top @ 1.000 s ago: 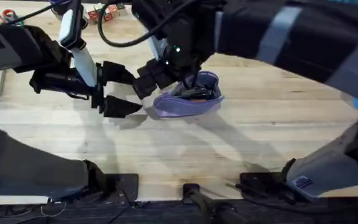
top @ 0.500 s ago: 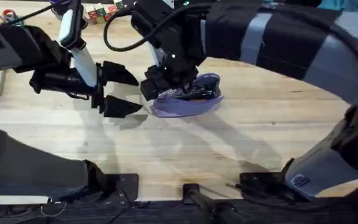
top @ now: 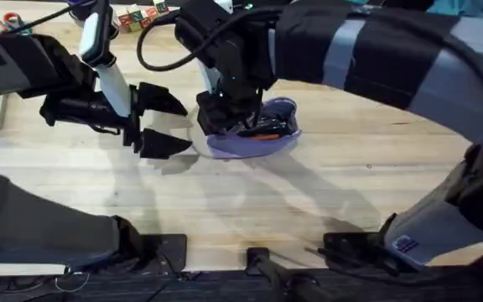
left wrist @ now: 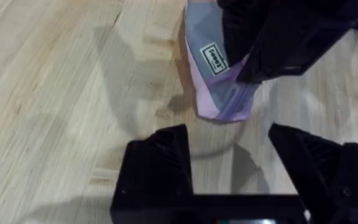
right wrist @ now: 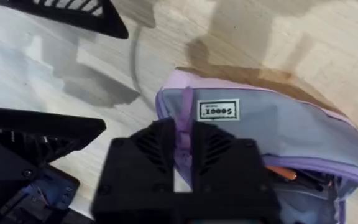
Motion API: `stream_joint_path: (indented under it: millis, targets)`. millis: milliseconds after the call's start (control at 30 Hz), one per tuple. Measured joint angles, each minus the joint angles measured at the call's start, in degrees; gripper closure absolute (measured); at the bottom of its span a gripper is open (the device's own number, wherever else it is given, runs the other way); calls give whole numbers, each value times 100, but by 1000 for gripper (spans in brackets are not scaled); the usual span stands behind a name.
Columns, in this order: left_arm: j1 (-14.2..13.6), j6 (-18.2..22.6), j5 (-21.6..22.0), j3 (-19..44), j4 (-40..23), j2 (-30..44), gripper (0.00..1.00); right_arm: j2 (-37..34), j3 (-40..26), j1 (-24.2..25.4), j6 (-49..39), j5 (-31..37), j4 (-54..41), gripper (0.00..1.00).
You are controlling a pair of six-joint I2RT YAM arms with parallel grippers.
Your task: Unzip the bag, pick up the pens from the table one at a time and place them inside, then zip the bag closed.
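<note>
- A lavender bag (top: 254, 134) lies on the pale wooden counter (top: 325, 193), near the middle of the overhead view, its mouth gaping open along the top.
- The right end effector (right wrist: 185, 155) has its two black fingers pressed together on the bag's upper edge at one end, pinching a thin strip of purple fabric just beside the zipper line.
- A small white label (right wrist: 218, 110) is sewn on the greyish side panel (right wrist: 278, 134); it carries dark lettering, upside down in the right wrist view and too small to read with confidence.
- The same label (left wrist: 213, 57) shows in the left wrist view, again not clearly legible.
- Inside the open bag, an orange pen (right wrist: 284, 172) lies beside dark contents that cannot be made out.
- The left end effector (top: 159, 123) hovers just beside the bag's end, fingers spread wide and holding nothing.
- Coloured blocks (top: 137, 17) and scissors (top: 2, 21) with an orange-red handle sit at the counter's far edge, well apart from the bag.
</note>
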State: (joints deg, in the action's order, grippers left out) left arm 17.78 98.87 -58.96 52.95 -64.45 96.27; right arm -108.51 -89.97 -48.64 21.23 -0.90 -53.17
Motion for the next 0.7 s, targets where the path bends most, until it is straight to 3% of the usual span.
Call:
stream_joint_path:
  millis: [67,133,700]
  targets:
    - [0,0,0,0,0,0,182,0,0,-7,3,-22,-2,932]
    - [0,0,0,0,0,0,181,0,0,-7,1,-22,-9,964]
    - [0,0,0,0,-2,0,182,26,-166,-4,1,93,-188,969]
